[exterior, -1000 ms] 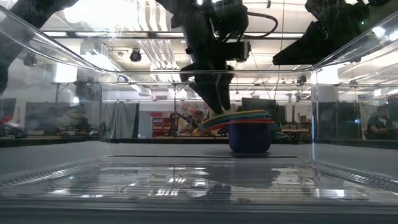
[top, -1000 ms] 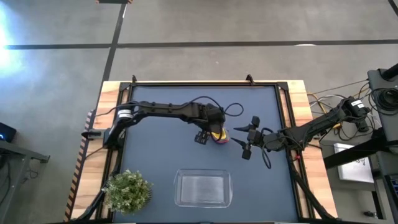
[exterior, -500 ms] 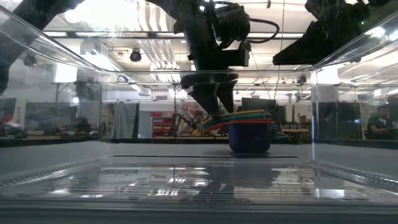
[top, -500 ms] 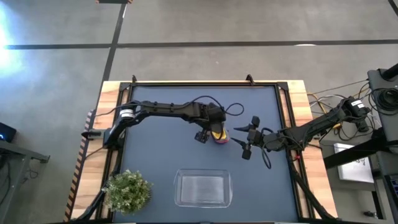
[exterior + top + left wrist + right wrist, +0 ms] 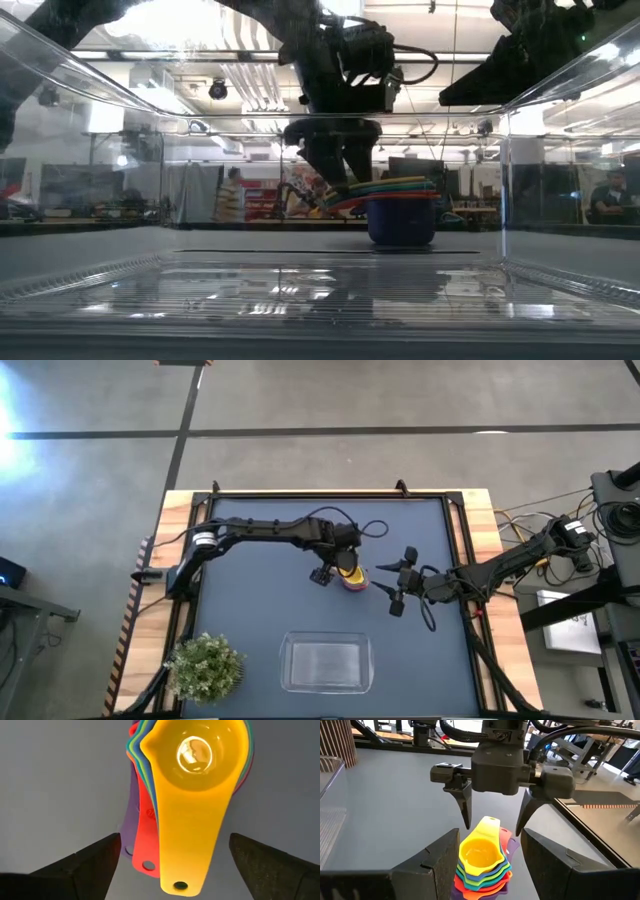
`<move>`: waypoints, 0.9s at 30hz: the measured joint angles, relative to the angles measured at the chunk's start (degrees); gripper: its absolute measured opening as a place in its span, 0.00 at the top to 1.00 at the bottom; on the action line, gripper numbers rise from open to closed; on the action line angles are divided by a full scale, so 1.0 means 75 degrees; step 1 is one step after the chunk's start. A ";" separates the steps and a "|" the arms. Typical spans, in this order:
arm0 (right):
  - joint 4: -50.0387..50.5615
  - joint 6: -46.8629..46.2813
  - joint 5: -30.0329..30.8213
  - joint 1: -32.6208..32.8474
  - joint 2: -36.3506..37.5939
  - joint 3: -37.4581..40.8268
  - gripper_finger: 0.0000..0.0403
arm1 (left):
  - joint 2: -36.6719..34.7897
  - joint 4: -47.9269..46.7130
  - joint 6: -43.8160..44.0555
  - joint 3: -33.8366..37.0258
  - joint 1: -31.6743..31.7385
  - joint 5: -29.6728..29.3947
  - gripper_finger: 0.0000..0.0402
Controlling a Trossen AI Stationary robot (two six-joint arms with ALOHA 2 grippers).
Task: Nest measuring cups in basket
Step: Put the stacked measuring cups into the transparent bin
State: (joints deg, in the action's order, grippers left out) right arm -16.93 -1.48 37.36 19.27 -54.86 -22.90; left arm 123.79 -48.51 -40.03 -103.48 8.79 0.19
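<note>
The measuring cups [image 5: 352,578] stand nested in one stack on the blue mat at mid-table, yellow on top and the purple one at the bottom [image 5: 400,222], with their handles fanned out toward the left arm. My left gripper [image 5: 175,840] hangs open above those handles, pointing down, one finger on each side and clear of them [image 5: 492,827]. My right gripper [image 5: 386,580] is open just right of the stack, higher than it and facing it [image 5: 490,840]. The clear basket [image 5: 326,662] sits near the table's near edge.
A bushy green plant [image 5: 205,666] stands at the near left corner, left of the basket. Open mat lies between the stack and the basket. The low view looks through the basket's clear walls [image 5: 560,150]. People show in the room beyond the table.
My left gripper has turned about its downward axis above the handles, so that both fingers now show side by side in the low view, and its wrist has shifted slightly toward the far edge. The stack and my right gripper have stayed put.
</note>
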 joint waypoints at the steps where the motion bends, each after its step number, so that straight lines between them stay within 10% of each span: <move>1: 0.0001 0.0001 0.0000 0.0000 0.0001 0.0000 0.50 | 0.0000 0.0003 0.0000 0.0000 0.0015 0.0027 0.12; 15: 0.0058 0.0003 0.0003 0.0000 0.0001 0.0006 0.50 | 0.0609 0.0183 -0.0138 -0.0087 0.0137 0.0108 0.14; 27: 0.0052 0.0091 0.0003 -0.0003 0.0001 0.0058 0.50 | 0.0562 0.0105 0.0032 -0.0099 0.0172 0.0131 0.48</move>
State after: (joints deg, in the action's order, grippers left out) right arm -16.53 -0.80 37.39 19.25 -54.85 -22.46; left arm 128.01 -47.72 -39.79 -104.22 10.09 1.18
